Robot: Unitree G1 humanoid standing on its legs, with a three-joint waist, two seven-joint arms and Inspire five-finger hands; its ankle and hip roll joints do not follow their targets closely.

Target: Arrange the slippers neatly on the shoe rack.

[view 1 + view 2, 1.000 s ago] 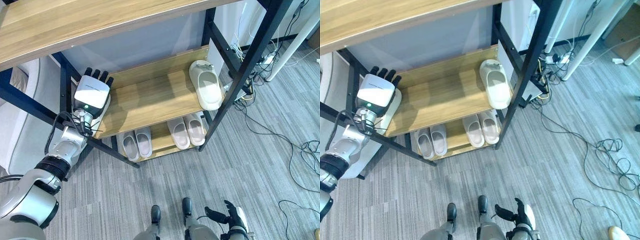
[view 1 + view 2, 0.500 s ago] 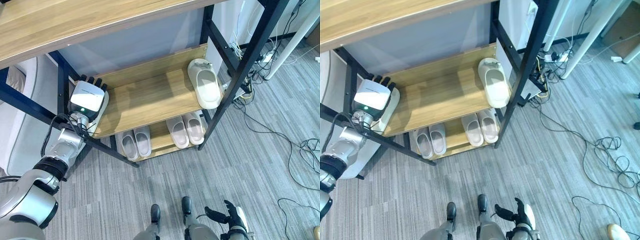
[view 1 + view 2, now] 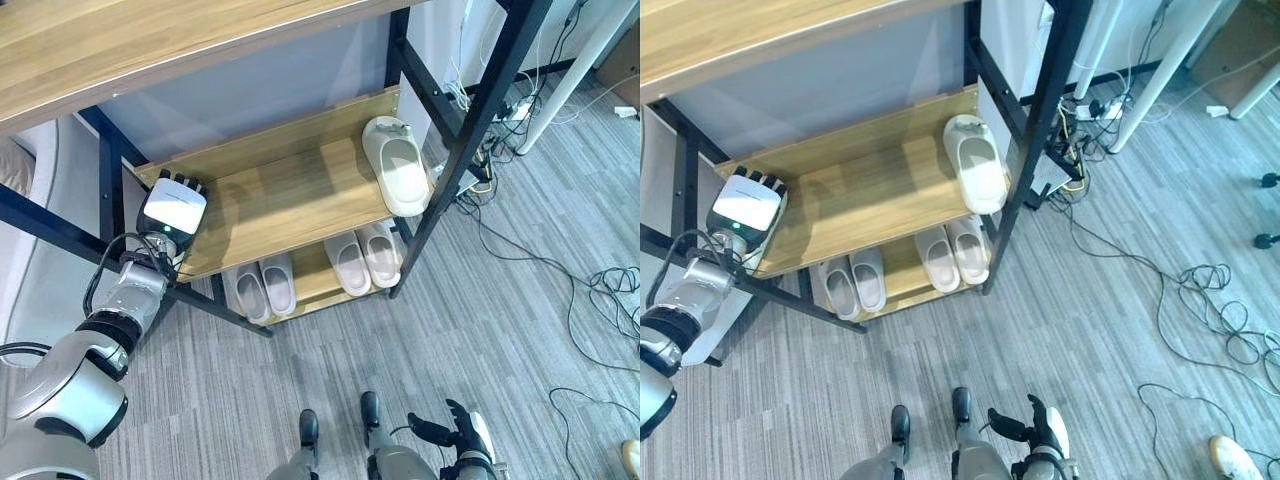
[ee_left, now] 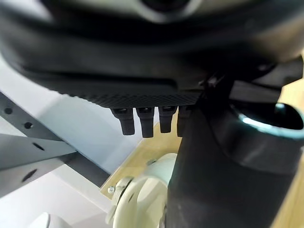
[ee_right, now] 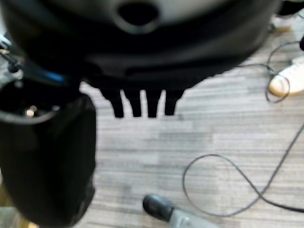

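Note:
My left hand [image 3: 171, 207] lies over the left end of the shoe rack's middle shelf [image 3: 290, 200], fingers straight, on top of a cream slipper [image 4: 138, 198] that is mostly hidden under it. A second cream slipper [image 3: 397, 177] rests at the right end of the same shelf, toe towards the back. On the bottom shelf stand two pairs of pale slippers [image 3: 264, 288] [image 3: 365, 259], side by side. My right hand [image 3: 462, 433] hangs low near the floor, fingers relaxed and holding nothing.
A black rack post [image 3: 470, 130] slants down just right of the right slipper. The wide wooden top shelf [image 3: 150, 40] overhangs the rack. Loose cables [image 3: 610, 300] and a white table leg [image 3: 575, 70] are on the right. A white shoe [image 3: 1231, 457] lies on the grey floor.
My left hand has drawn back and down towards the shelf's front left corner, staying over the slipper. The whole view has shifted a little as the camera moved.

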